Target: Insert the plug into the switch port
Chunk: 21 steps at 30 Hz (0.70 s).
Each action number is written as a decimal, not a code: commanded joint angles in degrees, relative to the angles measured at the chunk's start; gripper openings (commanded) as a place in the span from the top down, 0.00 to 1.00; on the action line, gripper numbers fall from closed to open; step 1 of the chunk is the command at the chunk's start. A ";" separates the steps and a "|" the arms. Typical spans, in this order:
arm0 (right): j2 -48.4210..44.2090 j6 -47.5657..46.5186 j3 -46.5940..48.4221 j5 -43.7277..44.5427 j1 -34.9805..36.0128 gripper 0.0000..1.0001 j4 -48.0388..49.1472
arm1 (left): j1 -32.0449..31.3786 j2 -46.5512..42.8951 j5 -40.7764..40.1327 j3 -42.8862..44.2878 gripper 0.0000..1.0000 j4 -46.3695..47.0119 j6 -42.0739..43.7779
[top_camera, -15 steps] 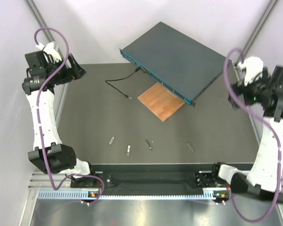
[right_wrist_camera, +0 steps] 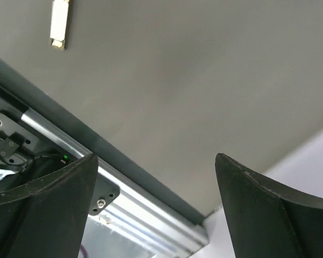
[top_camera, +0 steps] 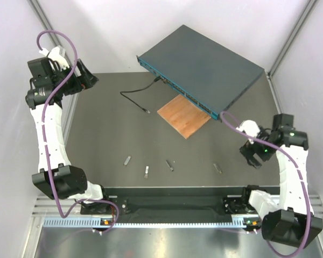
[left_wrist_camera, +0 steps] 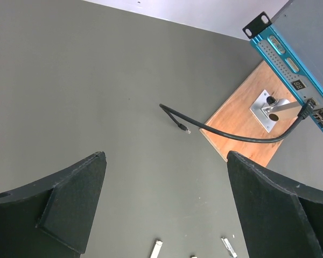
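Note:
The switch [top_camera: 207, 62] is a dark blue-grey box at the back, propped at an angle, its teal front face [top_camera: 177, 88] towards the table's middle. A black cable [top_camera: 130, 95] runs from that face onto the mat; its loose plug [top_camera: 147, 111] lies there. In the left wrist view I see the switch [left_wrist_camera: 307, 27], the cable [left_wrist_camera: 231, 135] and the plug [left_wrist_camera: 182, 127]. My left gripper [top_camera: 90, 80] is open and empty, high at the back left, well away from the plug [left_wrist_camera: 164, 204]. My right gripper [top_camera: 254, 160] is open and empty, low at the front right [right_wrist_camera: 156, 199].
A thin wooden board [top_camera: 184, 115] lies under the switch's front, with a metal bracket [left_wrist_camera: 269, 107] on it. Several small metal pieces [top_camera: 146, 171] lie in a row towards the front; one shows in the right wrist view [right_wrist_camera: 59, 24]. The mat is under the right gripper.
My right arm has swung down from high at the right side to low over the table's front right. The left arm, cable and switch have not moved.

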 commanded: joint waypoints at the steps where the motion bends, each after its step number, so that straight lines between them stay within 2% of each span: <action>1: -3.47 -3.84 -4.74 -0.17 5.17 0.12 6.70 | 0.01 -2.71 1.02 -0.98 0.01 3.31 -0.84; 6: -7.86 -3.84 -16.52 5.27 18.17 0.20 16.71 | 0.01 -2.63 1.20 -0.81 0.01 4.19 -1.55; 10: -6.73 -2.70 -22.23 10.81 26.61 0.23 22.26 | 0.01 -2.62 1.28 -0.89 0.01 4.72 -2.16; 14: -1.22 2.99 -22.95 14.33 35.74 0.27 26.92 | 0.01 -2.45 1.46 -1.16 0.01 5.07 -2.95; 18: 5.73 8.02 -20.84 14.42 40.86 0.33 28.59 | 0.01 -2.54 1.11 -1.16 0.01 4.99 -2.69; 21: 7.95 9.96 -19.96 13.19 43.76 0.33 28.34 | -0.08 -2.71 0.23 -1.16 0.01 4.90 -1.90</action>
